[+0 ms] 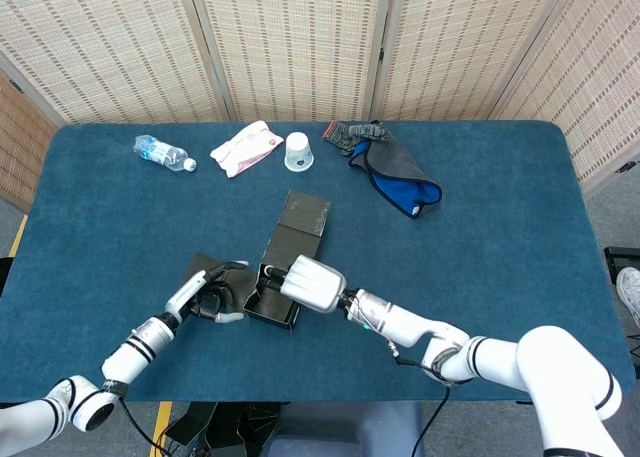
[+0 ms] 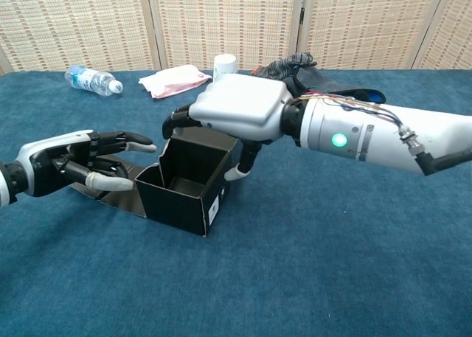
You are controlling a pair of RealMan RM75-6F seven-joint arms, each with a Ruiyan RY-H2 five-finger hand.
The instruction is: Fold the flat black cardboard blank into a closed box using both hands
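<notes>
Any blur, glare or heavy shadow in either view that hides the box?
Head view: even lighting, sharp, the black box reading as a dark mass with little inner detail. Chest view: crisp, the right hand covering the box's far edge, soft shadow inside, no glare.

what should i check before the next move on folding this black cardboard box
1. Black cardboard box standing upright with its opening facing up: ok.
2. Box closed: not ok, the top is open and the long lid flap lies stretched out toward the far side of the table.
3. Left hand on the box: not ok, its fingers are spread beside the box's left wall and hold nothing.
4. Right hand position: ok, it sits over the far rim of the box; whether its fingers actually grip the wall, cannot tell.
5. Side flap under the left hand folded in: not ok, it lies flat on the blue table.
</notes>
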